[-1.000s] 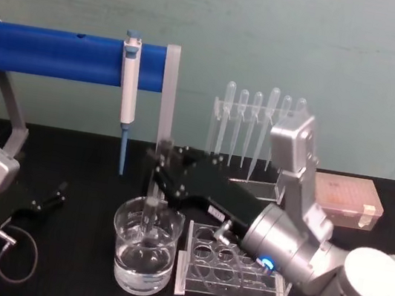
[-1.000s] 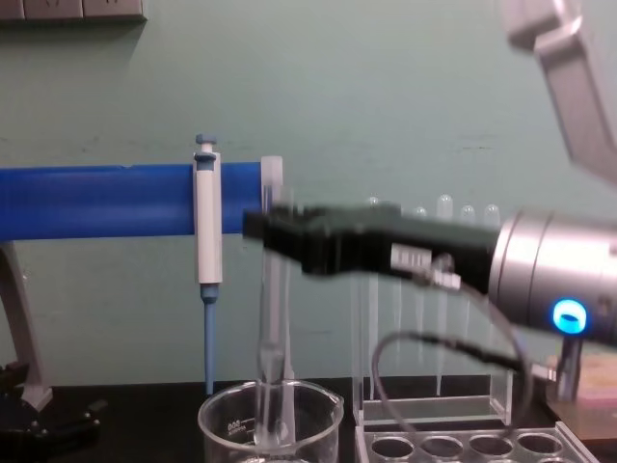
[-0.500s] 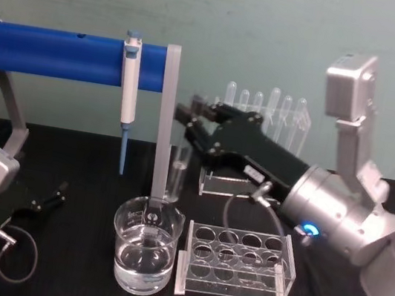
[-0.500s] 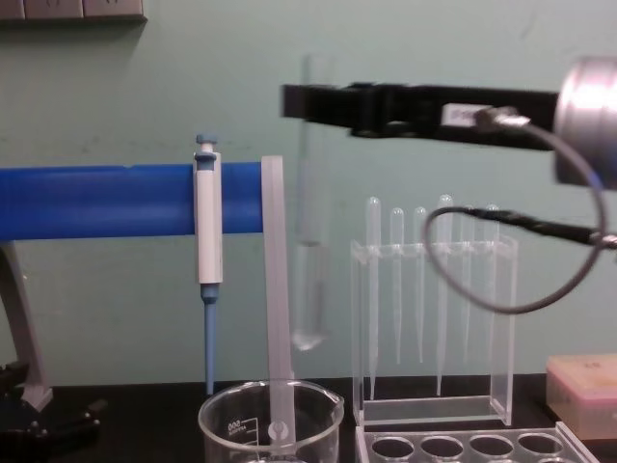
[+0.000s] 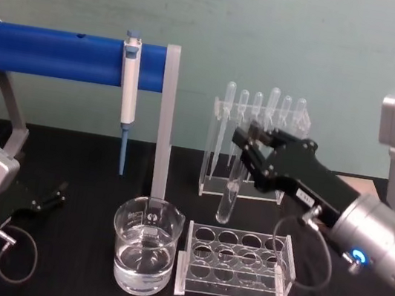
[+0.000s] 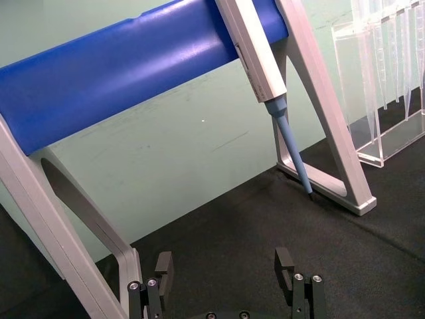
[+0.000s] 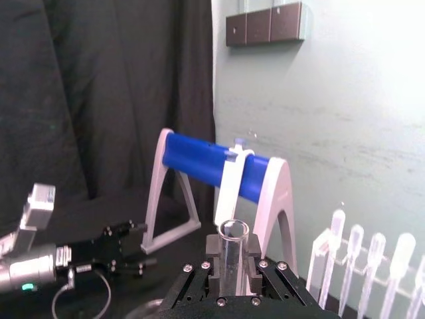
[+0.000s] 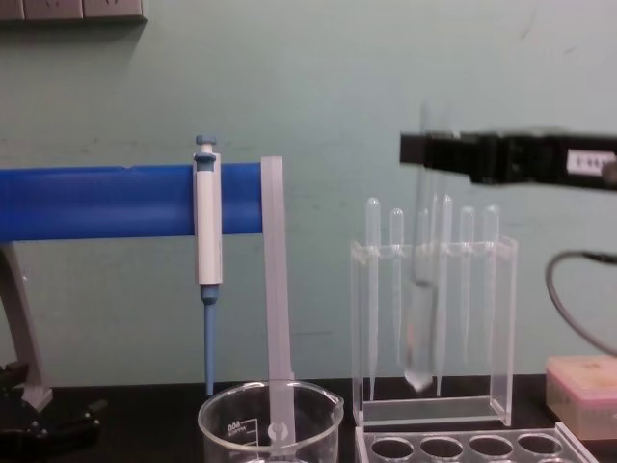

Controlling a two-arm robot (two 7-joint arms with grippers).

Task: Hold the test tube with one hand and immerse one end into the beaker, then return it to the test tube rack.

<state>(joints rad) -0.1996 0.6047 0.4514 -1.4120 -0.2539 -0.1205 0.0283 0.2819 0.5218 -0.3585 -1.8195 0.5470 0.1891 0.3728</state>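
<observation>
The test tube (image 5: 228, 194) hangs upright in the air, its rounded end just above the back left corner of the clear rack (image 5: 230, 294). My right gripper (image 5: 246, 142) is shut on its upper part, and the chest view shows the black gripper (image 8: 424, 149) holding the tube (image 8: 420, 328) in front of the pipettes. The right wrist view looks down on the tube's open mouth (image 7: 233, 232) between the jaws. The beaker (image 5: 144, 248), partly filled with clear liquid, stands to the left of the rack, apart from the tube. My left gripper (image 6: 224, 266) rests open and empty at the table's left.
A blue bar stand (image 5: 69, 55) with a white-and-blue pipettor (image 5: 128, 81) spans the back left. A clear holder of plastic pipettes (image 5: 264, 106) stands behind the tube. A pink tip box (image 8: 583, 381) sits at the right. A cable loop (image 5: 15, 254) lies by the left arm.
My right gripper has lifted the test tube out of the beaker and carried it to the right, then lower, over the rack. The left arm has not moved.
</observation>
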